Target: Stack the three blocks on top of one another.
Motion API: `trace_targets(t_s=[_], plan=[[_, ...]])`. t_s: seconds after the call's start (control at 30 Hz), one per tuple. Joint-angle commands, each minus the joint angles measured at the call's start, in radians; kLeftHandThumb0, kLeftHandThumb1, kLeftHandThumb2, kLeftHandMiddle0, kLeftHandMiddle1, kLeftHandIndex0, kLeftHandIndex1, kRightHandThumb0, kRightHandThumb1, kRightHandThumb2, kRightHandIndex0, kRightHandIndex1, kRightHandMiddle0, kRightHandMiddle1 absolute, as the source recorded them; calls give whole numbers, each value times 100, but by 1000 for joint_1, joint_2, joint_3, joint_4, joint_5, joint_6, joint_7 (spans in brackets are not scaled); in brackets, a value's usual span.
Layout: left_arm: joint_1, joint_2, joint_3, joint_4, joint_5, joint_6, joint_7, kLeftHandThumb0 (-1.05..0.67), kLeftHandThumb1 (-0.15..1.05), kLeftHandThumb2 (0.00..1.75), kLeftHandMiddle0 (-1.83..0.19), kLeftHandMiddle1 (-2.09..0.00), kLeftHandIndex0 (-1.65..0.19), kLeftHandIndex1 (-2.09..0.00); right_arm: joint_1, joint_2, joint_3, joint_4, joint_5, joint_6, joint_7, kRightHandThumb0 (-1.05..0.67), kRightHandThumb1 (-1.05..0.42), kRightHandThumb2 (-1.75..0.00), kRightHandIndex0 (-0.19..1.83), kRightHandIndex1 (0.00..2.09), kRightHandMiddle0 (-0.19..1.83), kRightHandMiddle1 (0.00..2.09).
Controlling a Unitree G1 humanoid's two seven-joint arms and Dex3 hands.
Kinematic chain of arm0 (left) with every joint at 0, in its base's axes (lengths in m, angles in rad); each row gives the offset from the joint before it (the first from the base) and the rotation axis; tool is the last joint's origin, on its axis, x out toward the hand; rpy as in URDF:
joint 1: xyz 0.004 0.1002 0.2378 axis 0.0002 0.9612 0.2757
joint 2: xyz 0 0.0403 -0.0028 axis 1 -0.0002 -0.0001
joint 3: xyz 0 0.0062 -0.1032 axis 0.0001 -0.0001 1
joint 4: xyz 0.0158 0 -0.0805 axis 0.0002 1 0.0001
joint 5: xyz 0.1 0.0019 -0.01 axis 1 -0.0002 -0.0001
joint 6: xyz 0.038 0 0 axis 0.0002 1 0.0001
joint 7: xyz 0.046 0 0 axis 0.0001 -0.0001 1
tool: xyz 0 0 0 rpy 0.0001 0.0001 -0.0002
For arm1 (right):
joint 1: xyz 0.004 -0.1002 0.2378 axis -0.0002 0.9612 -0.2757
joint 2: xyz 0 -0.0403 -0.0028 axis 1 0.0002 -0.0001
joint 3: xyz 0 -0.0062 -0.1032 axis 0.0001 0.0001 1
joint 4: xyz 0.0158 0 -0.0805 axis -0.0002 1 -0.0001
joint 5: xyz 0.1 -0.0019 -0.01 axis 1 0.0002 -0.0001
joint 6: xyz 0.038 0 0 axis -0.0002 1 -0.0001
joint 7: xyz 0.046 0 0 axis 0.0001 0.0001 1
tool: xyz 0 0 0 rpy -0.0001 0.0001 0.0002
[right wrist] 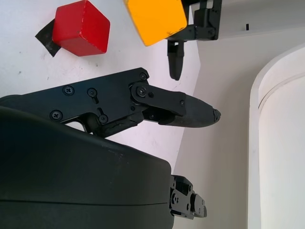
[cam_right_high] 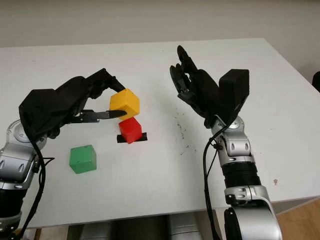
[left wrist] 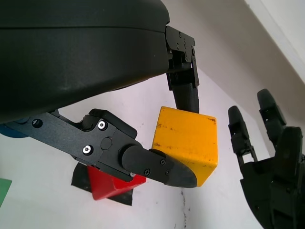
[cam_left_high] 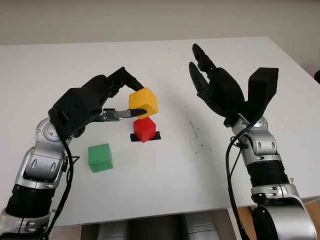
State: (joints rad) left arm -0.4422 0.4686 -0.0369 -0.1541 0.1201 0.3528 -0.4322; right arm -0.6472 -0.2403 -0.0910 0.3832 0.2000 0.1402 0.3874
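My left hand (cam_left_high: 107, 102) grips the yellow block (cam_left_high: 143, 103) just above the red block (cam_left_high: 145, 129); next I lower squarely. Right hand (cam_left_high: 220, 90) hovers open.

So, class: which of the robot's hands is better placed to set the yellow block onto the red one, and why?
The left. The left hand already grips the yellow block, held just above the red block. The right hand is open, raised off to the side, holding nothing.
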Motion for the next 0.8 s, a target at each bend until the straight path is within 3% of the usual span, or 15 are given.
trace_targets(t_s=[0.0,0.37,0.77], plan=[[3,0,-11,-22,6,8,1,-48,105,30,-2,-5,-30,-180,-5,-2,-2,-22,2,6,0,-56,-105,-58,-19,0,-19,0],[-83,70,-97,-18,152,66,-28,-43,105,27,-2,-6,-26,-177,-3,8,4,-28,-2,7,-6,-56,-105,-57,-19,0,-19,0],[-154,99,-125,3,246,27,-52,-38,105,25,-9,-7,-27,-176,10,21,6,-48,1,29,-24,-58,-105,-54,-19,0,-19,0]])
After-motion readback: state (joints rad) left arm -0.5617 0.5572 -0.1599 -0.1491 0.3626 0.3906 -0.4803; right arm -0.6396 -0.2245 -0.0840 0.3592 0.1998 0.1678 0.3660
